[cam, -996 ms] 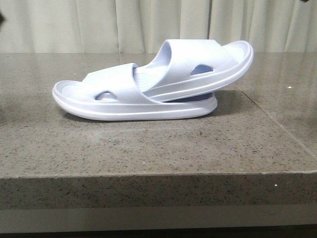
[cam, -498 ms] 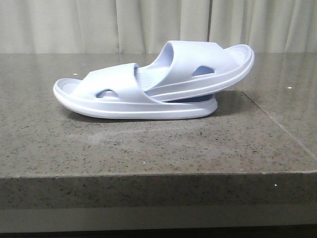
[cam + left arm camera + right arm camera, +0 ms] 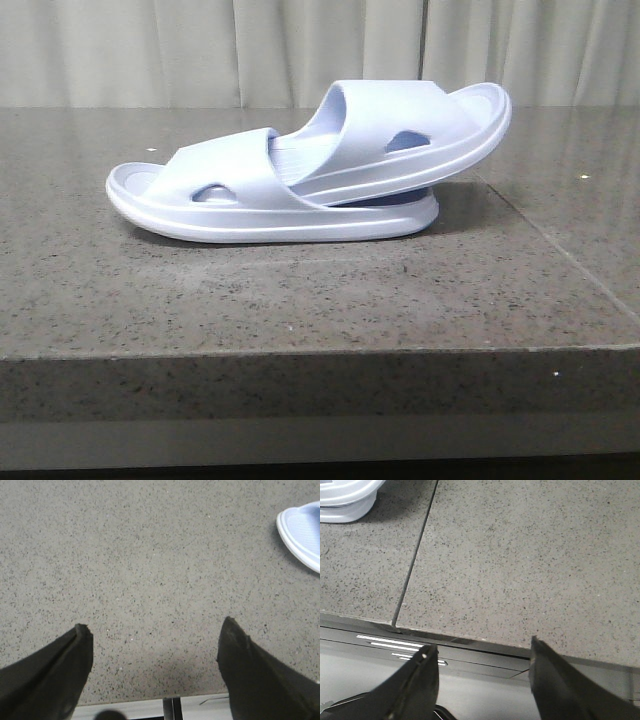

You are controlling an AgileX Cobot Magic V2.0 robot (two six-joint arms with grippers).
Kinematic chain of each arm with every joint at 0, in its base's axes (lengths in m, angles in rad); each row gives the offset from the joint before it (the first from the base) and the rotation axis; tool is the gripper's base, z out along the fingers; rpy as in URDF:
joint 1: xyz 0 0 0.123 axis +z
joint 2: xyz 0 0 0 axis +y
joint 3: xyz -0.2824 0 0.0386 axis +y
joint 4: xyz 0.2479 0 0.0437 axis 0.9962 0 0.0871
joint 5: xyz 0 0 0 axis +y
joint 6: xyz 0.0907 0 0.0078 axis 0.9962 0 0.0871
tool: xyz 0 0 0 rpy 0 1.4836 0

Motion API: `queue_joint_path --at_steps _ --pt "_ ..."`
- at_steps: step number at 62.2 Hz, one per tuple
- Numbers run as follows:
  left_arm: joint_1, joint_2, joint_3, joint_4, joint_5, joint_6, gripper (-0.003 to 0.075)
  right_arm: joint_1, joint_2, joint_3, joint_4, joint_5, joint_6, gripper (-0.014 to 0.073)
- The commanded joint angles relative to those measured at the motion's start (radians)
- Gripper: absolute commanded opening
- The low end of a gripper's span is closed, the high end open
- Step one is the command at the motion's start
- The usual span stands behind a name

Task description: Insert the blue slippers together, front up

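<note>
The two pale lavender-blue slippers lie nested on the stone table (image 3: 300, 300). The lower slipper (image 3: 200, 195) lies flat. The upper slipper (image 3: 420, 125) is pushed under the lower one's strap and tilts up to the right. No gripper shows in the front view. My left gripper (image 3: 155, 630) is open and empty over bare table near its front edge; one slipper's rounded end (image 3: 302, 530) shows far off to one side. My right gripper (image 3: 482, 650) is open and empty over the table's front edge, with the slippers' other end (image 3: 345, 500) at the view's corner.
A seam (image 3: 555, 250) crosses the right part of the table; it also shows in the right wrist view (image 3: 415, 555). Pale curtains (image 3: 200, 50) hang behind the table. The table's front edge (image 3: 300, 355) runs across the front view.
The slippers have stayed in place apart from a slight wobble. A dark shape at the left edge of the front view two seconds ago is gone.
</note>
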Motion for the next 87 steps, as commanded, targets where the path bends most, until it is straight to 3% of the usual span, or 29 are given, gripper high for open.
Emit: queue_joint_path --at_steps 1,5,19,29,79,87 --pt "0.0 0.0 -0.024 0.001 -0.079 -0.011 0.0475 -0.008 0.002 -0.022 -0.004 -0.052 0.002 0.0411" --pt "0.0 0.0 -0.024 -0.004 -0.086 -0.011 0.0418 -0.008 0.002 -0.022 -0.004 -0.052 0.002 0.037" --pt "0.0 0.0 -0.024 -0.009 -0.096 -0.011 0.0135 -0.008 0.002 -0.022 -0.003 -0.051 0.002 0.0096" --pt "0.0 0.0 -0.024 -0.017 -0.096 -0.011 -0.0022 -0.008 0.004 -0.022 0.007 -0.051 0.002 -0.0066" --pt "0.0 0.0 -0.023 -0.03 -0.097 -0.011 -0.002 -0.008 0.004 -0.022 0.047 -0.036 0.002 -0.0067" --pt "-0.007 -0.053 0.027 -0.036 -0.16 -0.011 -0.002 -0.008 0.004 -0.022 0.049 -0.036 0.002 -0.0067"
